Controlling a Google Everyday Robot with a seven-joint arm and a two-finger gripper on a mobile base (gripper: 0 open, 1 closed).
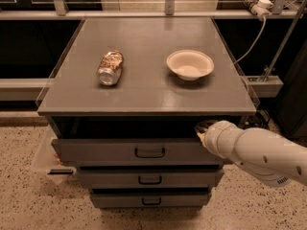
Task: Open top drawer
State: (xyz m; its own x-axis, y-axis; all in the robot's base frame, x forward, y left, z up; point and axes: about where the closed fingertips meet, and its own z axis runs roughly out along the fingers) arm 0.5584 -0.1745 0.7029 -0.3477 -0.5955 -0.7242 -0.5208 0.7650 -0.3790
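Observation:
The top drawer [100, 152] is the widest of three grey fronts under the cabinet top, with a small black bracket handle [149, 152] at its centre. It stands pulled out a little, with a dark gap above its front. My gripper [203, 128] is at the right end of that gap, at the drawer front's upper edge, on the end of my white arm [254, 152], which comes in from the right. The gripper's tip is largely hidden in the dark gap.
On the grey cabinet top [144, 95] lie a crushed can [110, 67] on its side and a white paper bowl [190, 64]. Two narrower drawers [149, 179] sit below. Speckled floor lies in front; rails and a cable stand at the back right.

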